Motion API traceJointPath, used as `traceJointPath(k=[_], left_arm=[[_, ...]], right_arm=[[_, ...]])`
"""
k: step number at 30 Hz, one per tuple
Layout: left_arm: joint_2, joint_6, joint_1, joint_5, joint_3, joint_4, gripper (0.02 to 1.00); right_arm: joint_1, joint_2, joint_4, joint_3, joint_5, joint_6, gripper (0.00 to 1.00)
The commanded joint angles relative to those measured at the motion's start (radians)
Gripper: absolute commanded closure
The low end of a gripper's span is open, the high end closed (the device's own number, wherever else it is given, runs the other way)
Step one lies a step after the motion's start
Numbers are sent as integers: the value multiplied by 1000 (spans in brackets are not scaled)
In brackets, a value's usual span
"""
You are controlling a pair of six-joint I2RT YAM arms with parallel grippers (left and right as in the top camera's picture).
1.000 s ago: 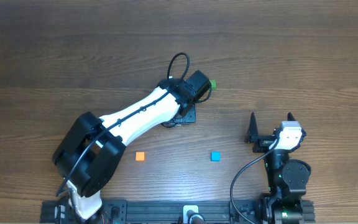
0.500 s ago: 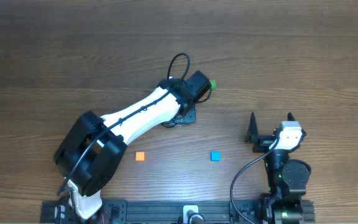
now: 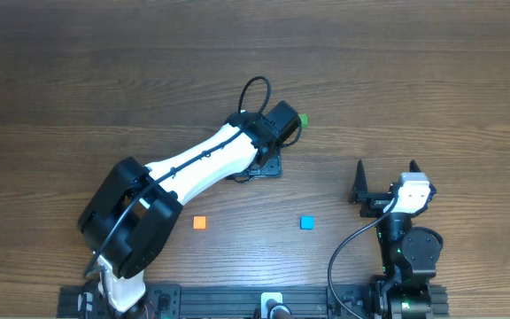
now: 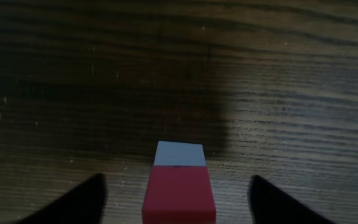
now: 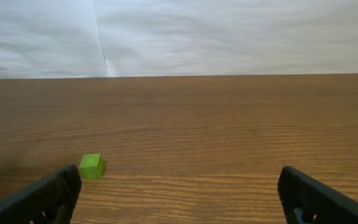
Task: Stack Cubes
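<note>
A red cube (image 4: pixel 179 198) rests on a pale grey cube between the spread fingers of my left gripper (image 4: pixel 176 182), which is open around it without touching. From above, the left arm's wrist (image 3: pixel 268 124) covers that spot. A green cube (image 3: pixel 304 119) lies just beyond the wrist and appears as the green cube (image 5: pixel 91 166) in the right wrist view. An orange cube (image 3: pixel 200 222) and a blue cube (image 3: pixel 306 222) sit apart near the front. My right gripper (image 3: pixel 385 182) stands open at the right, holding nothing.
The wooden table (image 3: pixel 432 80) stretches bare to the back and to both sides. A white backdrop (image 5: pixel 229 37) rises behind the table's far edge. The arms' base rail (image 3: pixel 273 301) runs along the front.
</note>
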Motion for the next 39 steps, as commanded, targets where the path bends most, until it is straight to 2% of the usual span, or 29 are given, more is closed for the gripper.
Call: traceJointPath(k=[1, 6, 10, 13, 15, 17, 19, 24, 31, 34, 39], left_arm=[[13, -6, -3, 2, -12, 15, 128], [-27, -6, 10, -3, -12, 31, 95], [-167, -4, 55, -88, -12, 64, 91], [-327, 51, 108, -95, -12, 74, 95], [-407, 72, 132, -104, -12, 38, 102], [-494, 72, 139, -155, -13, -86, 121], [-529, 72, 130, -166, -29, -172, 134], [-586, 63, 67, -156, -215, -217, 141], [-599, -37, 11, -59, -562, 34, 159], [-599, -36, 10, -34, -630, 113, 156], [-599, -35, 10, -24, -648, 112, 161]], right_arm=[[-5, -6, 0, -6, -8, -2, 7], [-5, -6, 1, -6, -8, -2, 7], [-5, -6, 1, -6, -8, -2, 7], [-5, -6, 0, -6, -8, -2, 9], [-5, -6, 0, -6, -8, -2, 7], [-5, -6, 0, -6, -8, -2, 7], [-5, -6, 1, -6, -8, -2, 7], [-5, -6, 1, -6, -8, -2, 7], [-5, -6, 0, -6, -8, -2, 9], [-5, -6, 1, -6, -8, -2, 7], [-5, -6, 0, -6, -8, -2, 7]])
